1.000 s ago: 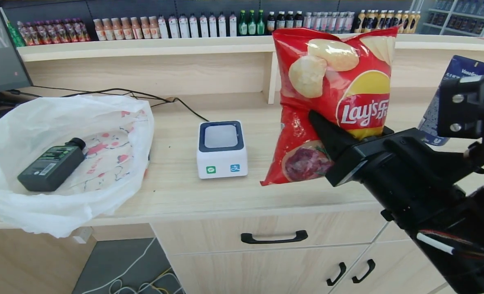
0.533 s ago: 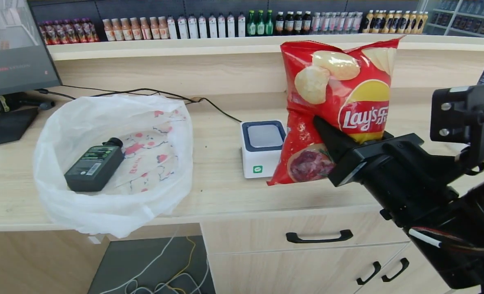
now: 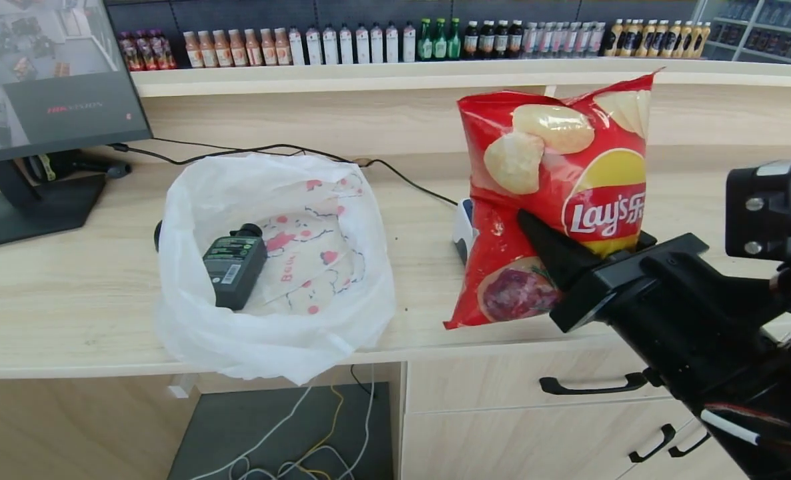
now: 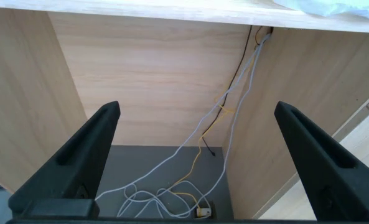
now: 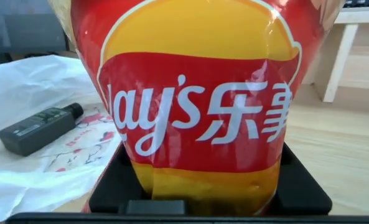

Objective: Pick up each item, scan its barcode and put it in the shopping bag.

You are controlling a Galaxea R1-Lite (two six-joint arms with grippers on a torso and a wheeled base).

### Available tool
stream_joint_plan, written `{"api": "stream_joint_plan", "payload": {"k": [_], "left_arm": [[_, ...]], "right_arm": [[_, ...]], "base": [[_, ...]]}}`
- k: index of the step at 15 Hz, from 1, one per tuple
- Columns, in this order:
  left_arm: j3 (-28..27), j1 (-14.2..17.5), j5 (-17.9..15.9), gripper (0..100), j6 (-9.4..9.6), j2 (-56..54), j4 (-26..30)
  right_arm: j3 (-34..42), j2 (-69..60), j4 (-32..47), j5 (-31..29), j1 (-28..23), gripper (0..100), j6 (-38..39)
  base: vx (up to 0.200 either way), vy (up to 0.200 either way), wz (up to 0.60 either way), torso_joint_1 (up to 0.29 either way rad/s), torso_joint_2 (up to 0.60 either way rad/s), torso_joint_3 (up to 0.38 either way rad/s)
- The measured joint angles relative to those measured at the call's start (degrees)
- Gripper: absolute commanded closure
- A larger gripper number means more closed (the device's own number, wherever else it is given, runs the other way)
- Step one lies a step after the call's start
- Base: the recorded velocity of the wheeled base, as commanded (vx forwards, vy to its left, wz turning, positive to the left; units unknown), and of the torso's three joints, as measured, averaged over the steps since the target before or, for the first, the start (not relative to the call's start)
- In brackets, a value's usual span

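The left gripper is held low, jaws apart and empty. The chip bag is clamped upright in the right gripper, probably so a barcode can be shown to the scanner just beyond the jaws. The shopping bag is spread open well to their left.

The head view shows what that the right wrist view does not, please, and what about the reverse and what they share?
The head view adds more of the monitor, more of the shelf of bottles, the scanner peeking from behind the chip bag, the drawer handles and the cables under the counter. The right wrist view adds a close look at the fingers either side of the chip bag's lower part. Both share the chip bag, held in the right gripper, the shopping bag and the dark bottle lying in it.
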Motion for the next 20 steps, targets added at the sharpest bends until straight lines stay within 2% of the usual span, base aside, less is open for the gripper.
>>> {"api": "stream_joint_plan", "payload": {"k": [2, 6, 8, 11, 14, 20], "left_arm": [[0.0, 0.0, 0.0, 0, 0.00, 0.0, 0.0], [0.0, 0.0, 0.0, 0, 0.00, 0.0, 0.0], [0.0, 0.0, 0.0, 0, 0.00, 0.0, 0.0], [0.0, 0.0, 0.0, 0, 0.00, 0.0, 0.0], [0.0, 0.0, 0.0, 0, 0.00, 0.0, 0.0], [0.0, 0.0, 0.0, 0, 0.00, 0.0, 0.0]], "right_arm": [[-1.8, -0.6, 0.8, -2.6, 0.8, 100, -3.4], [-6.2, -0.8, 4.5, -13.2, 3.1, 100, -9.1], [-10.1, -0.8, 8.2, -15.1, 3.7, 100, -11.9], [-17.8, -0.7, 19.5, -16.1, 4.1, 100, -14.0], [-24.7, -0.5, 29.0, -20.5, 3.7, 100, -14.4], [-30.8, 3.6, 31.6, -21.5, 0.4, 100, -14.2]], "base": [[0.000, 0.000, 0.00, 0.000, 0.00, 0.000], [0.000, 0.000, 0.00, 0.000, 0.00, 0.000], [0.000, 0.000, 0.00, 0.000, 0.00, 0.000], [0.000, 0.000, 0.00, 0.000, 0.00, 0.000], [0.000, 0.000, 0.00, 0.000, 0.00, 0.000], [0.000, 0.000, 0.00, 0.000, 0.00, 0.000]]}}
